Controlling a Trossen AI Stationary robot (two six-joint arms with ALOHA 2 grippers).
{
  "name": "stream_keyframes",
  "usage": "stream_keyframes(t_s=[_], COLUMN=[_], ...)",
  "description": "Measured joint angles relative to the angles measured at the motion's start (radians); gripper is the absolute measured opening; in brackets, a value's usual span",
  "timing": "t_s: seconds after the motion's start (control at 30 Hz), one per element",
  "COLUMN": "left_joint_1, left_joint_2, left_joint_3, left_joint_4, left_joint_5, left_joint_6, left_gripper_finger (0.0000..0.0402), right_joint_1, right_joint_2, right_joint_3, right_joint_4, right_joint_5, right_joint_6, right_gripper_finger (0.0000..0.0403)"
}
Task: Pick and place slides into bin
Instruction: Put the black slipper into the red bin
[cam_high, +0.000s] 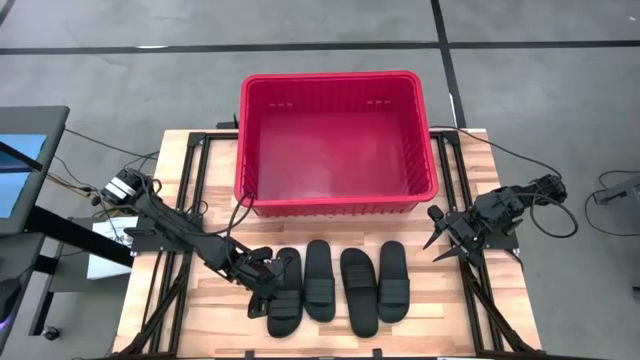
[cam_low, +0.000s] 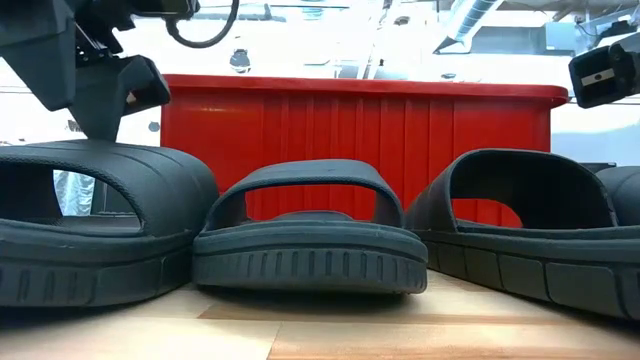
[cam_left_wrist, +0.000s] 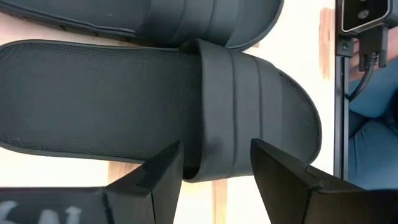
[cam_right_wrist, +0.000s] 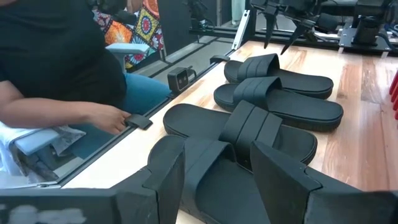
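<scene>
Four black slides lie side by side on the wooden table near its front edge: the leftmost (cam_high: 285, 295), the second (cam_high: 319, 280), the third (cam_high: 358, 292) and the rightmost (cam_high: 393, 280), all flat on their soles. The red bin (cam_high: 340, 78) stands behind them at the table's far side. My left gripper (cam_high: 266, 285) is open at the left side of the leftmost slide. In the left wrist view its fingers (cam_left_wrist: 163, 171) stand on either side of the ribbed strap's end (cam_left_wrist: 224, 124), and no touch shows. My right gripper (cam_high: 441, 236) is open and empty, right of the slides.
A person sits at the table's near edge, a hand (cam_right_wrist: 109, 118) resting by the frame. Black rails (cam_high: 195, 170) run along both sides of the table. The bin's floor (cam_high: 330, 150) is bare. A screen (cam_high: 20, 170) stands off the table's left.
</scene>
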Motion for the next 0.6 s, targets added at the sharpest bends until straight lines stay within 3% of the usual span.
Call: stream_keyframes(t_s=[0.6], left_joint_1=[0.018], left_joint_2=[0.0], left_joint_3=[0.0], left_joint_4=[0.032], left_joint_5=[0.017], left_joint_6=[-0.006], left_gripper_finger=[0.0178], right_joint_1=[0.0], right_joint_2=[0.0], right_joint_3=[0.0], right_joint_4=[0.0], right_joint_5=[0.0], right_joint_6=[0.0], right_gripper_finger=[0.0173])
